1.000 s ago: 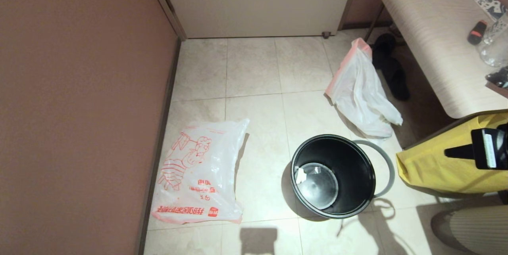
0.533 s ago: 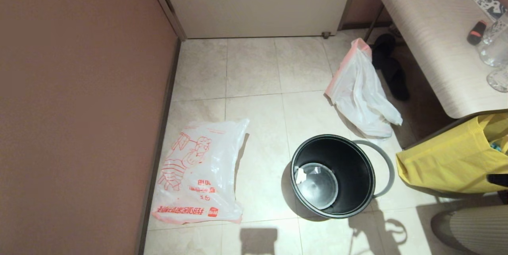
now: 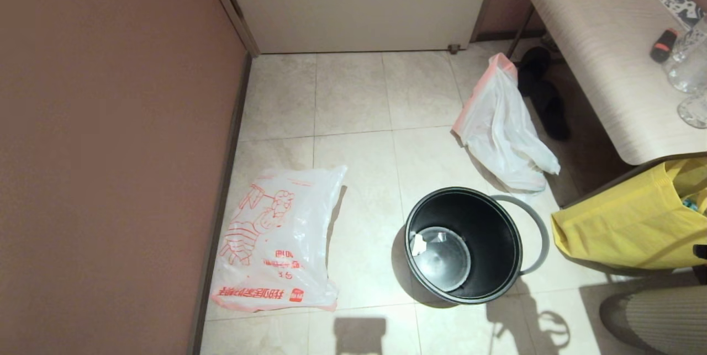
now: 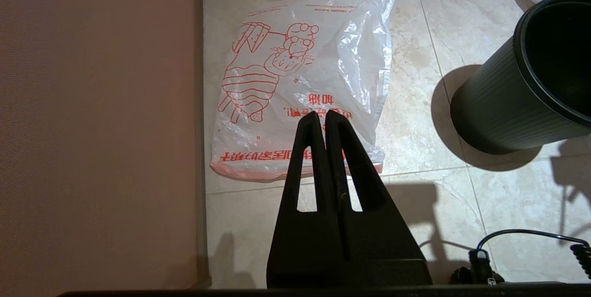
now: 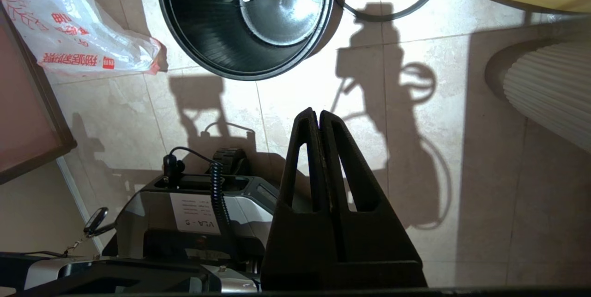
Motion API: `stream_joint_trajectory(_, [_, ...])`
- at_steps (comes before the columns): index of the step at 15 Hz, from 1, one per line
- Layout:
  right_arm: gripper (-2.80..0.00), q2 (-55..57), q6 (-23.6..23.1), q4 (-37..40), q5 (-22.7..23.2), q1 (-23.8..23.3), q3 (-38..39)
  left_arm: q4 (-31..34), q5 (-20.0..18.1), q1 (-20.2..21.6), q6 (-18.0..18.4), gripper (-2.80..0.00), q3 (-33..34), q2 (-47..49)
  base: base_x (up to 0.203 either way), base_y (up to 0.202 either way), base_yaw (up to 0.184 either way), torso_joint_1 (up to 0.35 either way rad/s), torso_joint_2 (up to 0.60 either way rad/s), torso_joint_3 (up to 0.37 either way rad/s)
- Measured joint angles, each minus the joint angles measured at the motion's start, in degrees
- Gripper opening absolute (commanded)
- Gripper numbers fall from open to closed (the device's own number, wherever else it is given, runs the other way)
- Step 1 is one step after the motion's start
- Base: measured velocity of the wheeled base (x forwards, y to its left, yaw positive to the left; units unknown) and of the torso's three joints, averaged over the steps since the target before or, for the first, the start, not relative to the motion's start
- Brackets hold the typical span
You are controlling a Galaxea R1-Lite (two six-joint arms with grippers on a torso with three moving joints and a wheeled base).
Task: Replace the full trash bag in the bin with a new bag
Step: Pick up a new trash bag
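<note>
The black bin (image 3: pixel 464 244) stands unlined on the tiled floor, with a scrap of white paper at its bottom. Its grey hoop (image 3: pixel 538 233) lies loose on the floor against its right side. The full trash bag (image 3: pixel 505 128), white with a pink-red rim, lies crumpled behind the bin near the bench. The new bag (image 3: pixel 279 242) with red characters lies flat by the left wall. My left gripper (image 4: pixel 322 116) hangs shut and empty in front of the new bag (image 4: pixel 300 84). My right gripper (image 5: pixel 318 114) is shut and empty, held high over the floor in front of the bin (image 5: pixel 244 15).
A yellow bag (image 3: pixel 629 222) sits right of the bin under a pale bench (image 3: pixel 602 51) that carries glassware. Dark slippers (image 3: pixel 544 95) lie behind the full bag. A brown wall (image 3: pixel 110 150) bounds the left side and a white door (image 3: pixel 359 1) the back. The robot base (image 5: pixel 184 223) is below the right gripper.
The right gripper, seen at the right edge over the yellow bag a second ago, has withdrawn out of the head view. Bags, bin and hoop have not moved.
</note>
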State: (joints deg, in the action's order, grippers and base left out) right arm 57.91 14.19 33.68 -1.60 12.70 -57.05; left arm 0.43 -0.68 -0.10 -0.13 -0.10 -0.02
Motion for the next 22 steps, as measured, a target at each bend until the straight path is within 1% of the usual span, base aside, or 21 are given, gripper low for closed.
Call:
stream_joint_trajectory(3, [-2.8, -1.1, 0.0, 2.1, -1.0, -0.6, 0.3, 0.0, 0.0, 0.0, 0.0, -2.8, 0.0, 0.0, 0.0, 0.0, 0.0, 0.0, 0.0, 0.0])
stream_joint_trajectory(4, [-2.8, -1.3, 0.1, 2.1, -1.1, -1.2, 0.3, 0.0, -0.2, 0.0, 0.7, -2.8, 0.0, 0.0, 0.0, 0.0, 0.0, 0.0, 0.0, 0.0])
stream_joint_trajectory(6, [-2.8, -1.6, 0.4, 2.2, -1.0, -2.2, 0.4, 0.4, -1.1, 0.0, 4.4, -2.8, 0.0, 0.0, 0.0, 0.0, 0.0, 0.0, 0.0, 0.0])
stream_joint_trajectory(7, [-2.8, -1.7, 1.1, 2.3, -1.0, -2.5, 0.6, 0.4, -1.2, 0.0, 4.9, -2.8, 0.0, 0.0, 0.0, 0.0, 0.0, 0.0, 0.0, 0.0])
stream_joint_trajectory(8, [-2.8, -1.9, 2.1, 2.3, -0.9, -2.6, 0.8, 0.4, -1.3, 0.0, 5.2, -2.8, 0.0, 0.0, 0.0, 0.0, 0.0, 0.0, 0.0, 0.0])
stream_joint_trajectory(10, [-2.8, -2.3, 2.4, 2.2, -0.9, -2.8, 1.0, 0.8, -2.0, 0.0, 5.4, -2.8, 0.0, 0.0, 0.0, 0.0, 0.0, 0.0, 0.0, 0.0])
stream_joint_trajectory(13, [-2.8, -3.1, 2.5, 2.2, -0.9, -2.9, 1.0, 0.9, -1.2, 0.1, 5.8, -2.8, -0.5, 0.5, 0.0, 0.0, 0.0, 0.0, 0.0, 0.0])
stream_joint_trajectory(15, [-2.8, -3.9, 2.9, 2.2, -0.8, -3.1, 1.6, 0.8, -1.3, 0.1, 5.8, -2.8, -2.6, 3.4, 0.0, 0.0, 0.0, 0.0, 0.0, 0.0])
stream_joint_trajectory(17, [-2.8, -4.7, 3.9, 2.3, -0.6, -3.3, 2.8, 0.5, -2.6, 0.1, 6.6, -2.8, -6.4, 10.7, 0.0, 0.0, 0.0, 0.0, 0.0, 0.0])
stream_joint_trajectory(19, [-2.8, -5.7, 4.8, 2.3, -0.6, -3.4, 3.6, -0.6, -5.2, -0.4, 9.3, -2.8, -10.4, 22.1, 0.0, 0.0, 0.0, 0.0, 0.0, 0.0])
stream_joint_trajectory(20, [-2.8, -6.1, 4.9, 2.3, -0.6, -3.4, 3.9, -1.7, -5.8, -1.4, 10.5, -2.8, -12.8, 28.8, 0.0, 0.0, 0.0, 0.0, 0.0, 0.0])
stream_joint_trajectory(21, [-2.8, -6.6, 4.9, 2.3, -0.6, -3.4, 4.3, -2.8, -5.3, -3.2, 11.6, -2.8, -15.6, 36.0, 0.0, 0.0, 0.0, 0.0, 0.0, 0.0])
stream_joint_trajectory(22, [-2.8, -6.9, 4.9, 2.2, -0.5, -3.4, 4.5, -3.8, -3.8, -5.8, 12.2, -2.8, -18.7, 42.9, 0.0, 0.0, 0.0, 0.0, 0.0, 0.0])
